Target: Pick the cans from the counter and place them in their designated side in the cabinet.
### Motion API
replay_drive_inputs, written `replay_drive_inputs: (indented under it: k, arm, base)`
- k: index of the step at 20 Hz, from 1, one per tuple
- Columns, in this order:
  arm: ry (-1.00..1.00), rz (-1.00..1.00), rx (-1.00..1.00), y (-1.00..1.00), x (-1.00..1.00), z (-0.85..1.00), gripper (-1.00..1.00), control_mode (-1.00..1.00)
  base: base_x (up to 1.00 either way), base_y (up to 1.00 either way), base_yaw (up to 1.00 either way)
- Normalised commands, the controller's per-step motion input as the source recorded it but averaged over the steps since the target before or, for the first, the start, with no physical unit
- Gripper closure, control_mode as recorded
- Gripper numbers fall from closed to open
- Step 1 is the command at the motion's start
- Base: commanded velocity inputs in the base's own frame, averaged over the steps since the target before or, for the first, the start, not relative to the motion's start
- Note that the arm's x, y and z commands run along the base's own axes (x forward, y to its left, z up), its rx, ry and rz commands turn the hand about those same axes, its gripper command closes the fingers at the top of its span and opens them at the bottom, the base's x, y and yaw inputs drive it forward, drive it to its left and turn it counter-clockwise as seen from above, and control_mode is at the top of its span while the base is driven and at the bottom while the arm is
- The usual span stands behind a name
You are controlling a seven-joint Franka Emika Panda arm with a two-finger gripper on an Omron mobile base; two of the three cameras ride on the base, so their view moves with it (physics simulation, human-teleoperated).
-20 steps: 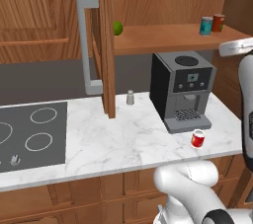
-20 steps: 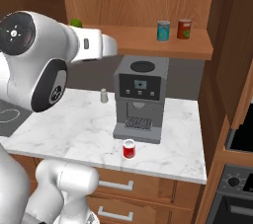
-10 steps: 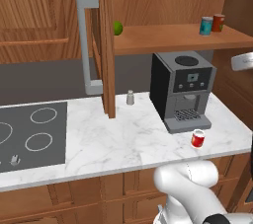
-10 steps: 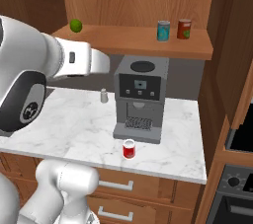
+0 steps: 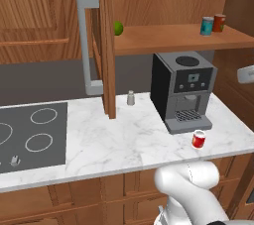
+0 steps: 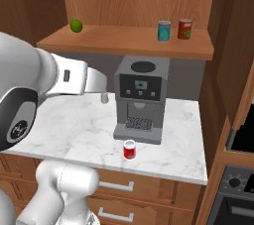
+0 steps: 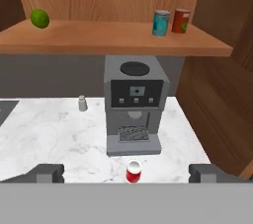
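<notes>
Going left to right along the worktop [image 5: 124,142]: the hob [image 5: 31,135] at nine o'clock, the cabinet [image 5: 168,40] door standing open with its grey bar handle [image 5: 88,45], a lime [image 5: 118,28] on the shelf, a grey shaker [image 5: 131,98], then the coffee machine [image 5: 182,90]. The red can [image 5: 198,140] stands just in front of the machine at about five o'clock; the teal can [image 5: 207,26] already sits on the shelf at two o'clock beside a darker can [image 5: 219,22]. Over the last second the arm has swung back from the shelf; the pincer [image 7: 127,172], fingers [image 7: 48,172] wide apart and holding nothing, now points forward at the coffee machine, held back from the red can, probably the next pick.
</notes>
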Motion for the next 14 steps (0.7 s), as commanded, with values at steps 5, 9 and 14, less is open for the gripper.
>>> replay_drive_inputs:
  k: [5,9,14]
  arm:
    - [0.07,0.0,0.05,0.0,-0.06,-0.05,-1.0,-1.0]
    - [0.13,-0.03,-0.02,0.0,-0.04,-0.02,-1.0,-1.0]
    - [0.13,-0.03,-0.03,0.0,-0.05,-0.05,-1.0,-1.0]
  base:
    - [0.0,0.0,0.0]
    - [0.0,0.0,0.0]
    - [0.0,0.0,0.0]
